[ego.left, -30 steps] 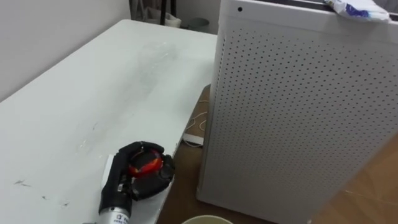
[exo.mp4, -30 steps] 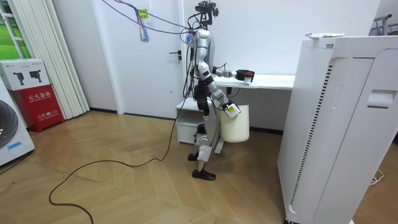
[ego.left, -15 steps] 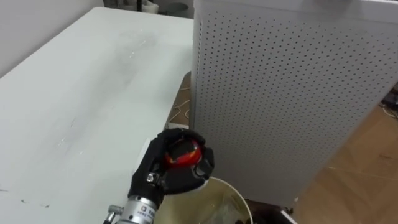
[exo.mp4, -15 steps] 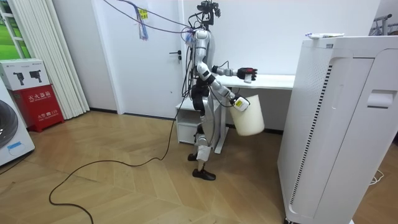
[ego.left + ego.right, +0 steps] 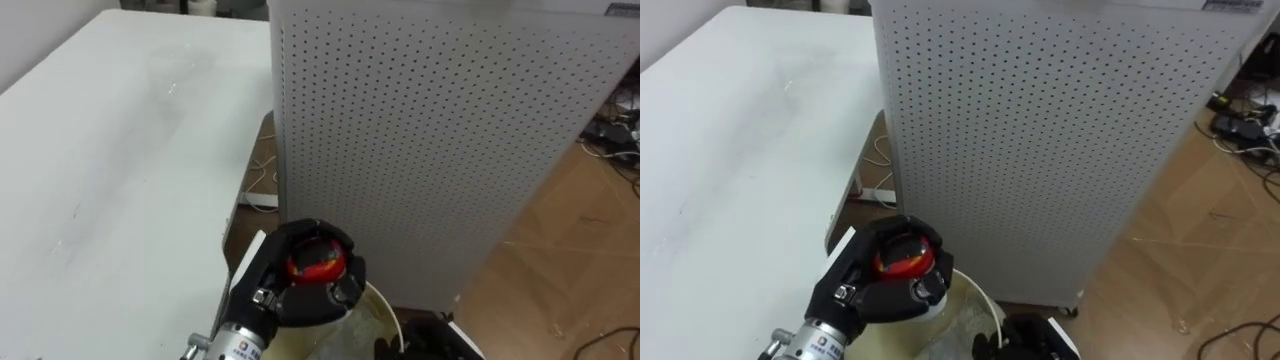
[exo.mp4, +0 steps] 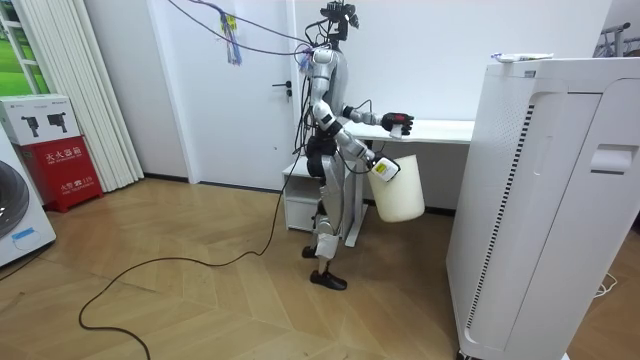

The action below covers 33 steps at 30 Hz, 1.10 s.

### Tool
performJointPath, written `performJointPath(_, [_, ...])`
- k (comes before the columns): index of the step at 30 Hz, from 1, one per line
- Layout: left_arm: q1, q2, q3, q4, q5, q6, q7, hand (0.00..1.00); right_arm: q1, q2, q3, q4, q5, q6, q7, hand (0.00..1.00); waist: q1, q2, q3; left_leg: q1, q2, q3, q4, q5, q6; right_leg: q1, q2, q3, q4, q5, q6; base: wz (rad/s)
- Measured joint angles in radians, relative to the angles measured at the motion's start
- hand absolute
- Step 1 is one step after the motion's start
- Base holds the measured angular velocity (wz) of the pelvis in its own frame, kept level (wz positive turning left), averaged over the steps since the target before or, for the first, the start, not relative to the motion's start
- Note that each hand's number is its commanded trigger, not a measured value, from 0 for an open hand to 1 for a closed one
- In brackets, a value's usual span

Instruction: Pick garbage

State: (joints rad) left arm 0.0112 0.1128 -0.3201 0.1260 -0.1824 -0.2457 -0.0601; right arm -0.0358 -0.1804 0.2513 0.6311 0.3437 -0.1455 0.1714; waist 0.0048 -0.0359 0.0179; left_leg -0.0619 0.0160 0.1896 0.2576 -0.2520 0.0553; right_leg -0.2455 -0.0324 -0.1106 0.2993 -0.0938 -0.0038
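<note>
The left hand (image 5: 292, 296) is clamped round one red item (image 5: 316, 264), just off the edge of one table (image 5: 120, 180). Directly below it is one bin (image 6: 397, 190). The right hand (image 5: 1035, 340) is at the bin's rim, grip unclear. Beyond stands one perforated cabinet (image 5: 420, 130).

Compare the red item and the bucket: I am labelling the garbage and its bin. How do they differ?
The red item is small and bright red; the bucket is large and cream. The red item sits in the curled left hand; the bucket hangs off the floor from the right hand. The red item is higher, above the bucket, not in it. Both are carried by the robot.
</note>
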Motion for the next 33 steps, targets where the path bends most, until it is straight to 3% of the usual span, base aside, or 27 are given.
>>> performJointPath(15, [0.003,0.022,-0.007,0.001,0.004,0.007,-0.013,0.00,-0.025,-0.003,0.011,0.002,-0.038,0.018,-0.024,1.00,0.005,0.007,0.0050,-0.021,0.004,-0.003,-0.004,0.003,-0.007,-0.016,0.006,-0.001,-0.009,0.018,-0.007,-0.01])
performJointPath(21, [0.004,0.045,-0.010,0.001,0.001,0.007,-0.014,0.00,-0.025,-0.018,0.009,0.003,-0.044,0.023,-0.049,1.00,-0.001,0.007,0.0048,-0.019,0.003,-0.003,-0.009,0.003,-0.007,-0.016,0.008,-0.001,-0.012,0.018,-0.007,-0.01])
performJointPath(33, [0.030,0.059,-0.016,-0.058,0.048,0.007,-0.004,0.00,-0.012,-0.013,0.005,0.002,-0.042,0.025,-0.062,1.00,-0.004,0.005,0.0008,0.026,0.004,0.001,-0.020,0.003,-0.007,0.024,0.011,0.000,-0.024,0.018,-0.007,0.00])
